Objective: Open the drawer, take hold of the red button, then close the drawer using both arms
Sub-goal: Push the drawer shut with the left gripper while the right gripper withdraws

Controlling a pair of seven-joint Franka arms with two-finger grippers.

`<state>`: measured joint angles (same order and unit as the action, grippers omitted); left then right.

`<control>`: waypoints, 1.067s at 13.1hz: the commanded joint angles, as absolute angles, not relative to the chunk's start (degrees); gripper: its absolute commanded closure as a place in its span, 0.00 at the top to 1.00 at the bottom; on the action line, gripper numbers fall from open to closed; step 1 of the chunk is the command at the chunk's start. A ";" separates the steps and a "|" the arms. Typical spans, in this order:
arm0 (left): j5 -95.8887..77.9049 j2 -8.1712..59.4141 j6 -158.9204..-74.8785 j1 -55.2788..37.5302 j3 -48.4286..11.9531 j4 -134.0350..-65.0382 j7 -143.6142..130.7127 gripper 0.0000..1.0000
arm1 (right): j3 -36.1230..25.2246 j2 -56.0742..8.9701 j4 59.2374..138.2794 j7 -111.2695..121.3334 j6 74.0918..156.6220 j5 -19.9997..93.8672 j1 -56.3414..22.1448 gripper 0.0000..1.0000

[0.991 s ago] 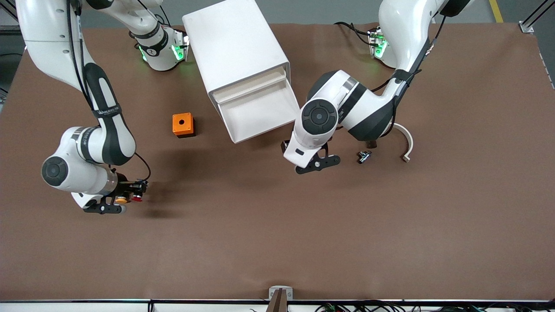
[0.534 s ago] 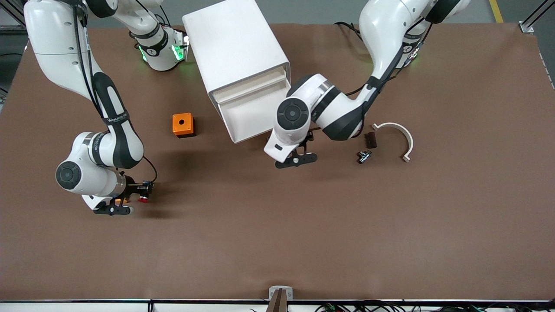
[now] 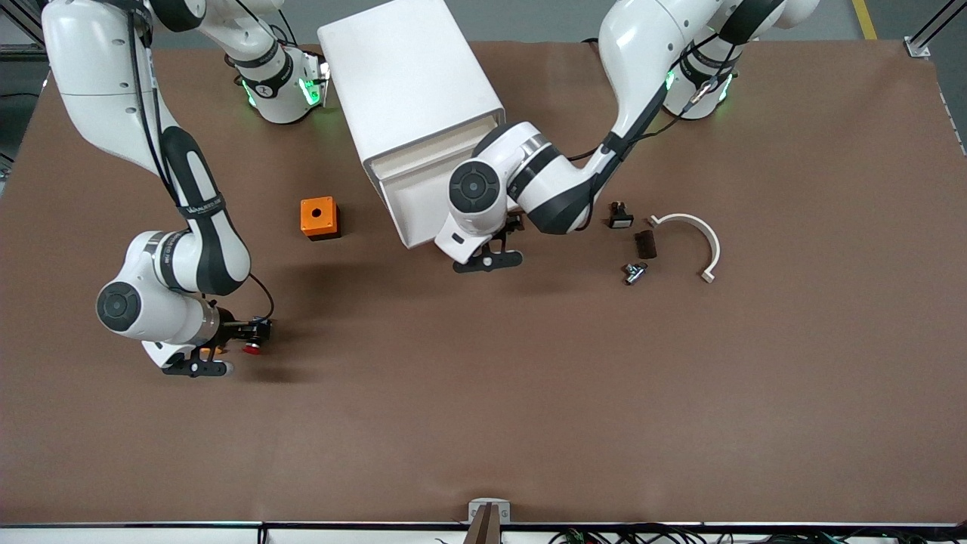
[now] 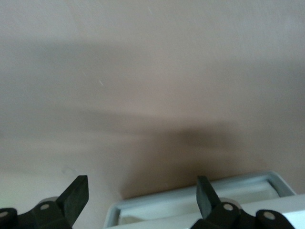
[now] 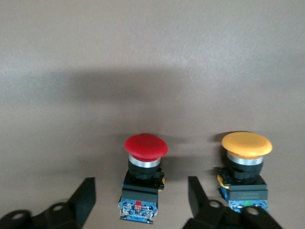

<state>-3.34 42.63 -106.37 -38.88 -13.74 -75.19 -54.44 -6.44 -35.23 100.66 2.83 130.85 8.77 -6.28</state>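
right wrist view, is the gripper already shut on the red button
No, the right gripper is open, its fingers apart on either side of the red button, not touching it.

I could read almost nothing. A line of small white lettering ran along the black band of my right arm (image 3: 202,205), too small for me to make out. The buttons, the drawer cabinet and the table carried no label, number or sign that I could see.

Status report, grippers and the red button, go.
Right gripper open, straddling red button on table. Left gripper open at open drawer's front edge. Yellow button right beside the red one.
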 commanded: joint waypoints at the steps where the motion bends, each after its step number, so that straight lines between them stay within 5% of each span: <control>1: -7.20 42.28 -106.17 -41.03 -13.62 -75.23 -55.19 1.00 | -5.98 -30.08 100.99 2.64 127.47 9.75 -4.66 1.00; 10: -11.60 42.54 -105.73 -47.81 -13.62 -76.55 -58.09 1.00 | -6.15 -10.39 101.52 2.37 114.80 7.40 -4.92 1.00; 14: -10.20 39.39 -105.73 -41.61 -12.48 -75.94 -57.75 1.00 | -6.24 -5.72 99.32 1.94 107.07 5.45 -4.66 1.00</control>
